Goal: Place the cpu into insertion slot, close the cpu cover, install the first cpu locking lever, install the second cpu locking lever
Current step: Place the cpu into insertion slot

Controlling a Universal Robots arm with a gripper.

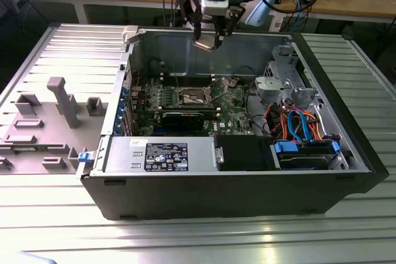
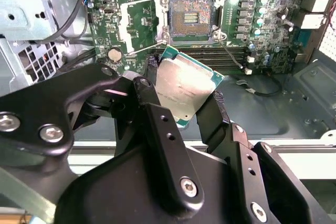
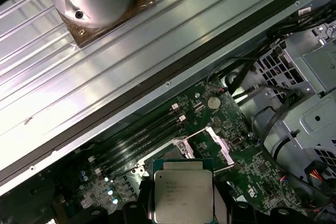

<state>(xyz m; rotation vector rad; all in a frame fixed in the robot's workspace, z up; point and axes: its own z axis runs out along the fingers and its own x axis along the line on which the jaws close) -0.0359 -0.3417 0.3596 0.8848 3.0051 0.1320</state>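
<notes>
The cpu (image 1: pixel 207 44), a flat square chip with a dull silver top, hangs in the air over the back of the open computer case. My gripper (image 1: pixel 213 32) is shut on the cpu's (image 2: pixel 184 85) edges, one black finger (image 2: pixel 152 103) on each side. In the first wrist view the cpu (image 3: pixel 184 195) shows its printed lid. Well below it on the green board lies the insertion slot (image 2: pixel 190 18), its dark centre bare. The cpu cover (image 2: pixel 137 24) is swung open beside the slot (image 1: pixel 193 97). Thin wire levers (image 2: pixel 231 56) stand free of the slot.
The black case (image 1: pixel 346 177) has tall walls around the board. A long black graphics card (image 1: pixel 185 117) lies in front of the slot, with memory slots (image 1: pixel 185 80) behind. A silver drive cage (image 1: pixel 284 72) and coloured cables (image 1: pixel 297 125) fill the exterior view's right. Grey fixtures (image 1: pixel 62 100) stand outside on the left.
</notes>
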